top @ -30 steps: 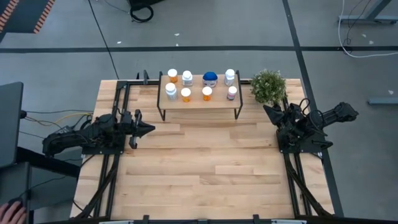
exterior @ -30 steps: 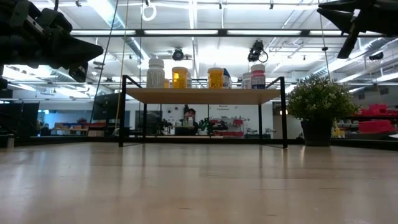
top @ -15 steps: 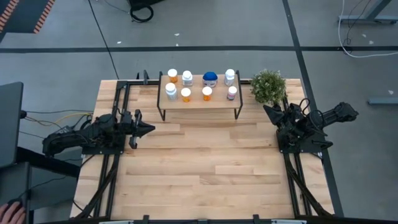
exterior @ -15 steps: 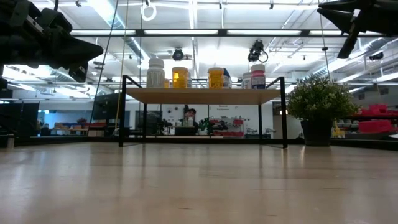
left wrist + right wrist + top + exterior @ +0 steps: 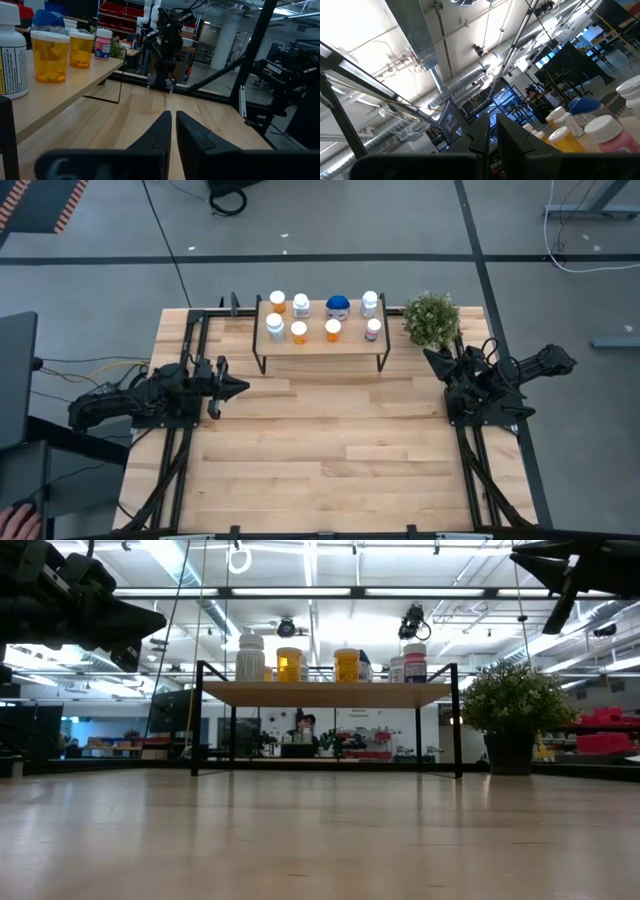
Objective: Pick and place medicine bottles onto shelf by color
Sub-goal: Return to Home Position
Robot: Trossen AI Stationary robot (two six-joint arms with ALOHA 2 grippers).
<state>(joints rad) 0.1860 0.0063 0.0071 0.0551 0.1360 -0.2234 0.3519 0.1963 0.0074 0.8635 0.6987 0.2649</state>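
Observation:
Several medicine bottles stand upright on the shelf (image 5: 320, 345) at the table's far middle: white ones at its left (image 5: 274, 327), orange ones (image 5: 333, 331), a blue-topped one (image 5: 338, 306), a pinkish one (image 5: 373, 329). In the low view they line up on the light-wood board (image 5: 330, 693). My left gripper (image 5: 243, 387) hovers shut near the table's left edge, below the shelf's left leg; its wrist view shows fingers together (image 5: 173, 120). My right gripper (image 5: 429, 357) is shut beside the plant, tipped upward (image 5: 492, 121). Neither holds anything.
A small potted plant (image 5: 431, 318) stands at the table's far right, just beyond my right gripper. The slatted wooden tabletop (image 5: 330, 450) stretches between the arms and toward the near edge. A person's hand (image 5: 18, 523) shows off the table's near left corner.

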